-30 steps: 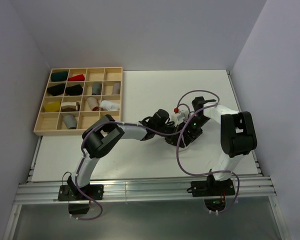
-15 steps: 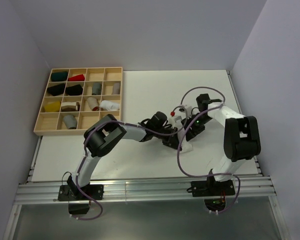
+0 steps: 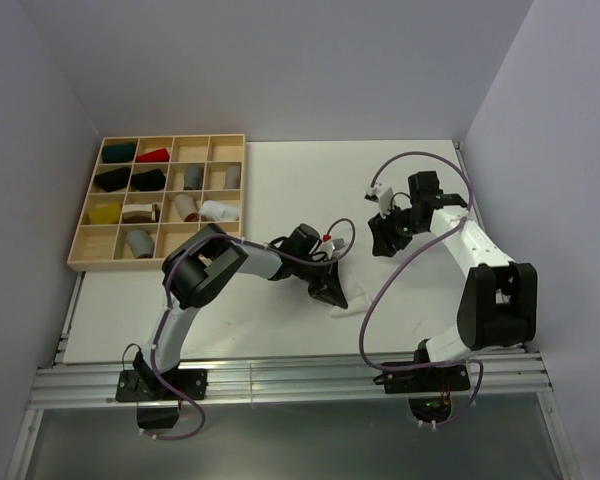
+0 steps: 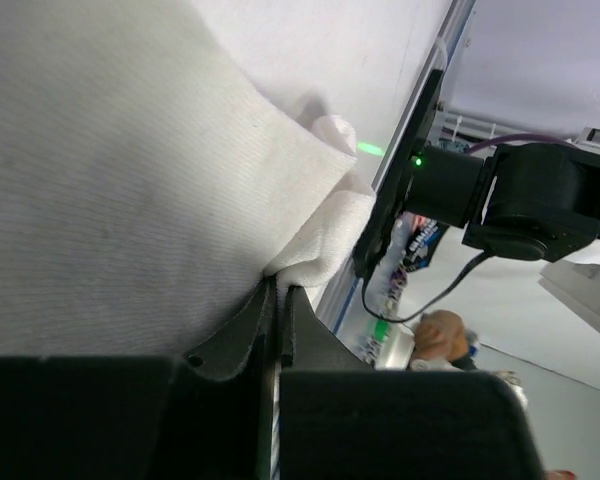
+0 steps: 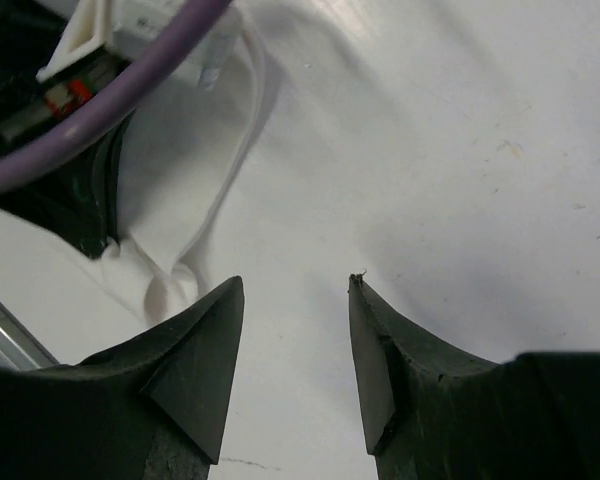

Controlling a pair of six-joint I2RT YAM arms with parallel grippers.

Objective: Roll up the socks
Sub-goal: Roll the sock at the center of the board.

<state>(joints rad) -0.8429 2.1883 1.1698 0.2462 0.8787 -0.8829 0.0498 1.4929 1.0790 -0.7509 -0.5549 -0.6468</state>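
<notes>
**White ribbed fabric sock pinched by the left gripper near the table's middle**

Soft and plain white, the sock lies on the white table, bunched into a small heap just right of centre and toward the near edge. In the left wrist view its ribbed cloth fills the upper left of the picture, and a folded edge runs down into the slit between the two black fingers. Those jaws are pressed almost together, with the cloth caught between them. From above, the gripper sits low over the sock and only a white corner pokes out on its right side.

The right gripper hangs above bare table, well apart from the sock and farther back to the right. Its jaws stand wide with nothing between them. Its own camera sees the sock's edge to the left, beside a purple cable.

At the far left stands a shallow wooden tray with square compartments, holding small rolled cloth bundles in red, green, black, yellow, grey and white.
</notes>
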